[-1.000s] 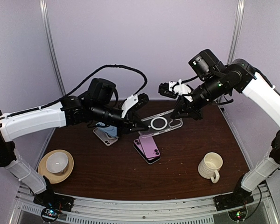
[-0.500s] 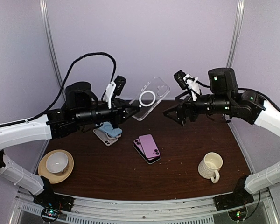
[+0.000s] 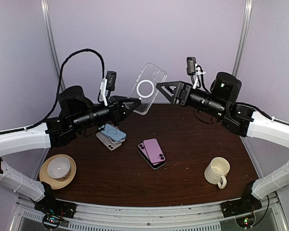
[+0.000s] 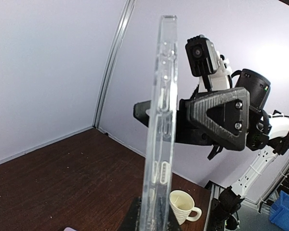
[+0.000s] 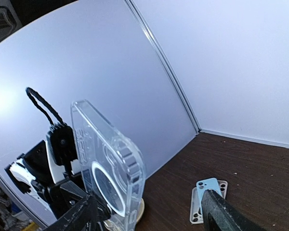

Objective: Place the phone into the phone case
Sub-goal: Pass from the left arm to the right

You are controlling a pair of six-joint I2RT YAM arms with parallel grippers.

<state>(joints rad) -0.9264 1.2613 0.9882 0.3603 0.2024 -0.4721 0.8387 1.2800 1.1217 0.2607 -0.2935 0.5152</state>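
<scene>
phone case (image 4: pixel 159 120) bottom cut off, right hand (image 5: pixel 149 195) fingers (image 5: pixel 221 216) cropped

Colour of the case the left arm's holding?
The case is clear with a white ring; best seen in the top view.

A clear plastic phone case (image 3: pixel 147 89) with a white ring on its back and a camera cut-out at its top corner stands nearly upright in the air, upper centre of the overhead view, pinched at its lower end by the left gripper (image 3: pixel 134 104). A lilac phone (image 3: pixel 154 150) lies back-up, mid-frame, on a dark wooden table (image 3: pixel 183 163).
</scene>
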